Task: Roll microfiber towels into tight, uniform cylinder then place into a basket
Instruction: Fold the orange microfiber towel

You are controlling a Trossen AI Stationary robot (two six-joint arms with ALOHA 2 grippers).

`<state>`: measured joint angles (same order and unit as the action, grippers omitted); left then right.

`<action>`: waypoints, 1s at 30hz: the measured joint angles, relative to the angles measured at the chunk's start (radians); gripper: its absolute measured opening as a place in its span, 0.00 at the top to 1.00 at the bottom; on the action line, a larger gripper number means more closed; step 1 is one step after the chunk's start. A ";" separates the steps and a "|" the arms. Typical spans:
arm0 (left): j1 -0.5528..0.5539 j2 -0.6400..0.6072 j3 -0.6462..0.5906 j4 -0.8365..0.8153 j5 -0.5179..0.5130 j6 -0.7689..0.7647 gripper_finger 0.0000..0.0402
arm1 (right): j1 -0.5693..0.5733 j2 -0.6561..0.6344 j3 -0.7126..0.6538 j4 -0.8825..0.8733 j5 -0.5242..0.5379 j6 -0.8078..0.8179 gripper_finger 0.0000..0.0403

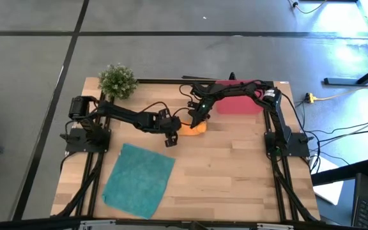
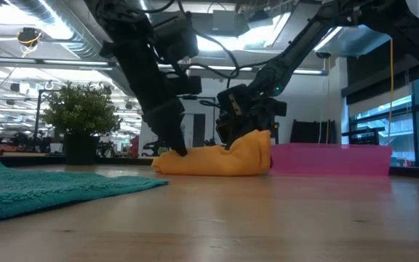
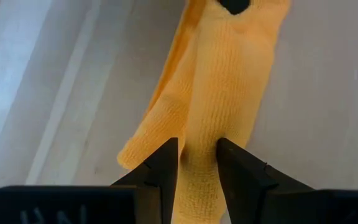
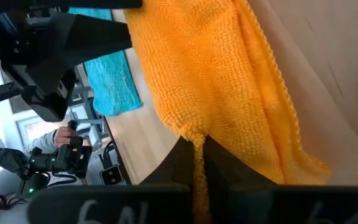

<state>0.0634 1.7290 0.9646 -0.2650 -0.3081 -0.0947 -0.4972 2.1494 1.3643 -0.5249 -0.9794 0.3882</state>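
The orange towel (image 1: 195, 130) lies on the table as a loose, lumpy roll (image 2: 213, 160), just left of the pinkish-red basket (image 1: 240, 103). My left gripper (image 1: 173, 135) is at the roll's left end, and its fingers are closed on the roll (image 3: 197, 146). My right gripper (image 1: 199, 120) comes from the far right to the roll's right part and is shut on the cloth (image 4: 197, 142). The teal towel (image 1: 139, 180) lies spread flat on the table at the near left, with nothing touching it. My left gripper pinches the narrow rolled end of the orange towel (image 3: 199, 168) between its two fingers, several layers thick. The fingers slant down from the table's left and point along the roll. That end lies low on the table (image 2: 167, 161). My right gripper pinches a thin fold of the orange towel (image 4: 197, 155) between its shut fingers. It comes slanting down from the far right. The cloth there is drawn up into a small peak (image 2: 257, 138), while the rest of the roll lies on the table.
A small green plant (image 1: 117, 80) stands at the table's far left corner. Bare wood lies between the teal towel and the table's right edge (image 1: 248, 172). A person sits beyond the table in the right wrist view (image 4: 48, 146).
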 joint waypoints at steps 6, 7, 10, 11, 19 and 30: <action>0.032 0.000 0.000 -0.004 0.114 0.051 0.86 | 0.000 0.000 0.000 0.009 0.001 0.000 0.97; 0.037 0.000 0.000 -0.004 0.136 0.052 0.91 | 0.000 0.000 0.000 0.010 0.001 0.000 0.97; 0.051 -0.004 0.002 -0.009 0.160 0.053 0.98 | 0.000 0.000 0.000 0.009 0.002 0.000 0.97; 0.058 -0.012 0.009 -0.026 0.170 0.054 0.98 | 0.000 0.000 0.000 0.010 0.009 -0.001 0.97; 0.131 -0.025 0.157 -0.146 0.281 0.132 1.00 | 0.008 0.000 0.001 0.009 0.055 -0.003 0.97; 0.244 0.033 0.165 -0.202 0.387 0.071 1.00 | 0.027 0.000 0.003 0.014 0.100 -0.006 0.97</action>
<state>0.3076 1.7617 1.1297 -0.4675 0.0788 -0.0238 -0.4698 2.1498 1.3670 -0.5114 -0.8795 0.3820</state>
